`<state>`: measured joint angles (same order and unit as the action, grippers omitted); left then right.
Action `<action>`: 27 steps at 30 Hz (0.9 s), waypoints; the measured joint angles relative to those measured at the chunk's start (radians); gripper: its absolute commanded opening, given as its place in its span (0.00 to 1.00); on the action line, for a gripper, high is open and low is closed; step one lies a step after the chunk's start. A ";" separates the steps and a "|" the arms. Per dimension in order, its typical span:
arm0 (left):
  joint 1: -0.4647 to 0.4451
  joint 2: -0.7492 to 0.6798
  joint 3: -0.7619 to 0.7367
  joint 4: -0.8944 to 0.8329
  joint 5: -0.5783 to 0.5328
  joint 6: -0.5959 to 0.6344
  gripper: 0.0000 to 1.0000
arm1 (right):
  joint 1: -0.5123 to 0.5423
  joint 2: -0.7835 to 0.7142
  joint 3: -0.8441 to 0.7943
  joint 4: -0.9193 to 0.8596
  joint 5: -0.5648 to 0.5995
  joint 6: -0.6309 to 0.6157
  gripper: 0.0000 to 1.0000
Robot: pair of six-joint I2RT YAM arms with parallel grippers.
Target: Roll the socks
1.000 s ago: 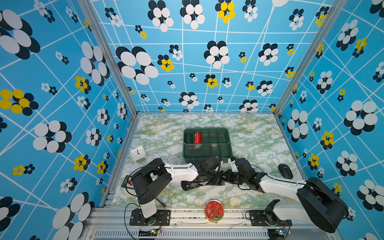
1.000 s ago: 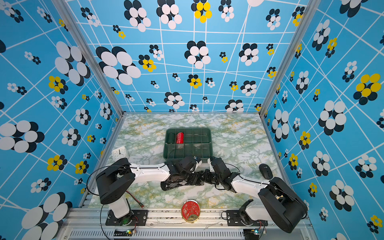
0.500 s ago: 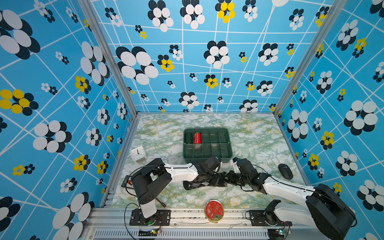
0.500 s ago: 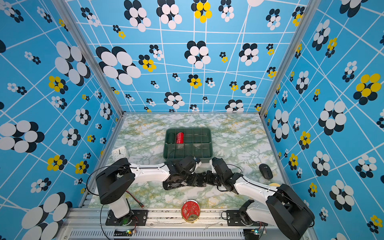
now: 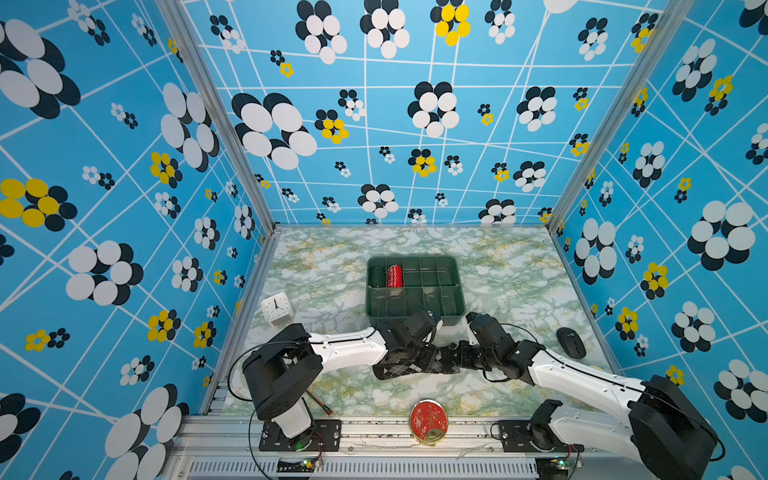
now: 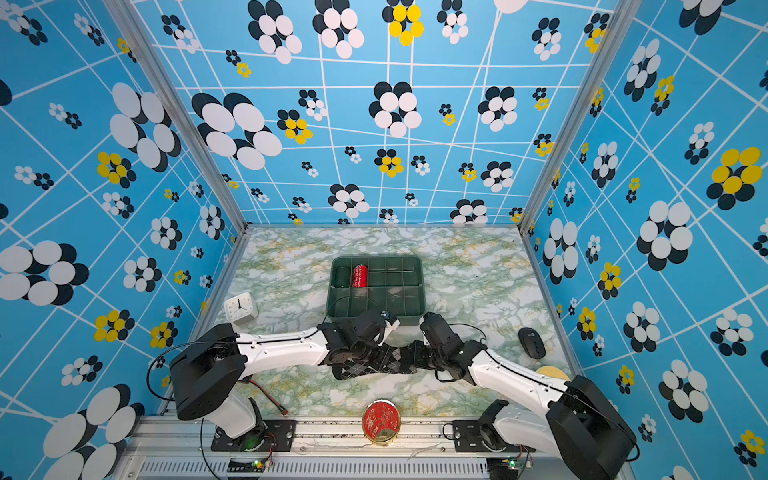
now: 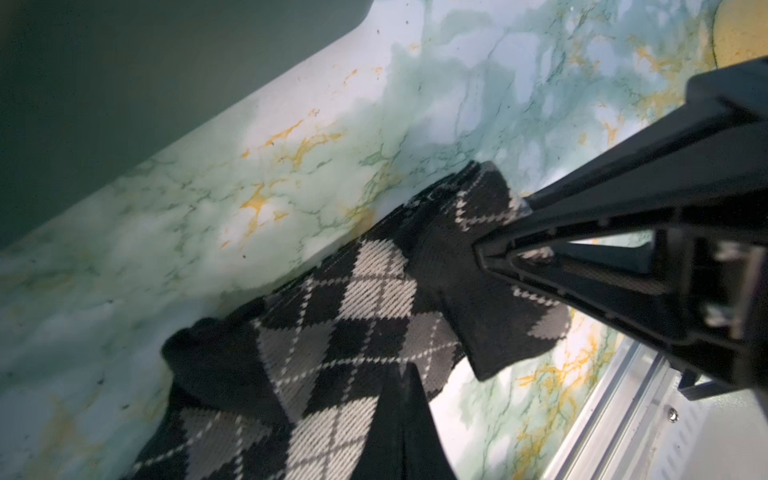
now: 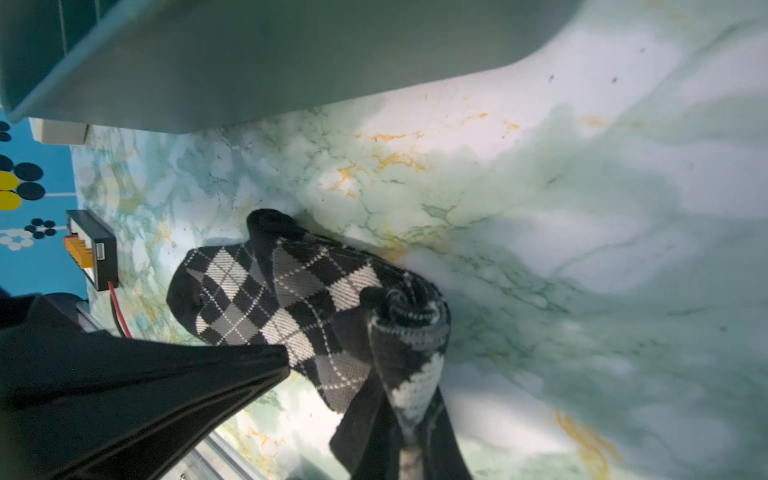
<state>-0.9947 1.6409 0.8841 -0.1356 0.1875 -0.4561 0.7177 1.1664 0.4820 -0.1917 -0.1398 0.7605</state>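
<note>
**Argyle socks stretched between both grippers, one end curled**

Obs., standing at the front of the cell.

Position: the socks (image 5: pixel 419 365) lie on the marbled table (image 5: pixel 328 270), toward its front middle. They are just in front of the green divided tray (image 5: pixel 415 258), not in it. In both top views they run as one dark argyle band from arm to arm.

Left gripper (image 7: pixel 405 390): closed tight. In the left wrist view its tips come down on the patterned middle of the socks (image 7: pixel 332 332). Whether any cloth is nipped between them I cannot tell. A plain black end of the socks lies past it on the table, on the left arm's side.

Right gripper (image 7: pixel 505 226): closed nearly all the way, with the other end of the socks in its grip. In the right wrist view that end of the socks (image 8: pixel 291 299) is wound into a small spiral. From the spiral the cloth runs into the closed jaws.

Elsewhere:
- A dark green roll (image 5: pixel 377 276) and a red roll with white zigzags (image 5: pixel 395 275) sit side by side at the tray's far left.
- A white clock (image 5: pixel 276 306) stands near the left wall.
- A black mouse (image 5: pixel 571 343) lies by the right wall.
- A round red tin (image 5: pixel 429 422) sits at the front edge.
- All of these are well apart from the socks.
</note>
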 measured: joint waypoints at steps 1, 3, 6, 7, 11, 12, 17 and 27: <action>0.000 -0.002 -0.009 0.001 0.000 -0.001 0.00 | 0.013 0.008 0.017 -0.016 0.016 -0.005 0.00; 0.000 -0.004 -0.024 0.000 0.000 -0.005 0.00 | 0.033 0.025 0.044 -0.039 0.043 -0.010 0.00; 0.000 -0.014 -0.044 0.000 -0.004 -0.009 0.00 | 0.061 0.057 0.085 -0.081 0.093 -0.017 0.00; 0.001 -0.020 -0.050 -0.001 -0.005 -0.010 0.00 | 0.070 0.067 0.096 -0.094 0.110 -0.018 0.00; 0.010 -0.060 -0.077 0.000 -0.016 -0.017 0.00 | 0.095 0.090 0.126 -0.141 0.166 -0.021 0.00; 0.014 -0.073 -0.082 -0.002 -0.018 -0.020 0.00 | 0.100 0.096 0.132 -0.150 0.180 -0.021 0.00; 0.027 -0.124 -0.105 -0.009 -0.024 -0.024 0.00 | 0.129 0.127 0.169 -0.200 0.251 -0.020 0.00; 0.064 -0.168 -0.181 -0.014 -0.039 -0.033 0.00 | 0.185 0.204 0.253 -0.277 0.364 -0.019 0.00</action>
<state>-0.9306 1.4731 0.7033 -0.1501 0.1490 -0.4892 0.9028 1.3705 0.7349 -0.4683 0.2237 0.7410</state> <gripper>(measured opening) 0.045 0.082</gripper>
